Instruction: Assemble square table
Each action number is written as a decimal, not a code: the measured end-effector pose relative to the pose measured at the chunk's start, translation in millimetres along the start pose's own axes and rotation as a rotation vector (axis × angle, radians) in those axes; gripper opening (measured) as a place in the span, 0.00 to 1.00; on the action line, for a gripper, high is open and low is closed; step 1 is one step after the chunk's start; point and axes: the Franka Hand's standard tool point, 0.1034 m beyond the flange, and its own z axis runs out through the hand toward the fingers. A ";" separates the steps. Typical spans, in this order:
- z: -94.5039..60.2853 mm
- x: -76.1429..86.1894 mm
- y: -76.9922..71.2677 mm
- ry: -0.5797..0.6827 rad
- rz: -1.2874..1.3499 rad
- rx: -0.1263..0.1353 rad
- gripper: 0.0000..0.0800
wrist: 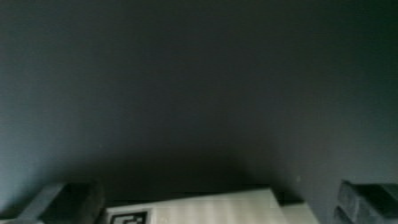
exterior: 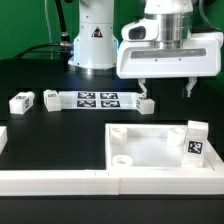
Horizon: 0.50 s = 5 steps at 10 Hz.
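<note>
Hovering wide-spread gripper (exterior: 167,90) above black table (exterior: 55,135), near tabletop (exterior: 150,128) rim.

**Exterior view.** The camera sits slightly above the desk (exterior: 60,135) and faces the robot base (exterior: 93,40) at 12 o'clock. The tabletop (exterior: 150,150) lies nearest the lens, at 5 o'clock, and the tool (exterior: 167,90) hangs at 1 o'clock.

**Wrist view.** The camera is close and looks down past the tool's fingers (wrist: 63,200) at the dark desk.

**Shared.** Both views show the desk patch beneath the tool.
</note>
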 end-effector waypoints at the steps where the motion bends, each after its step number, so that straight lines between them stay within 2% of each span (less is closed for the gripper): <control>1: -0.4 1.6 2.3 0.002 -0.045 -0.004 0.81; 4: 2.0 -1.4 5.3 -0.007 -0.248 -0.018 0.81; 5: 10.4 -18.0 6.5 -0.043 -0.256 -0.022 0.81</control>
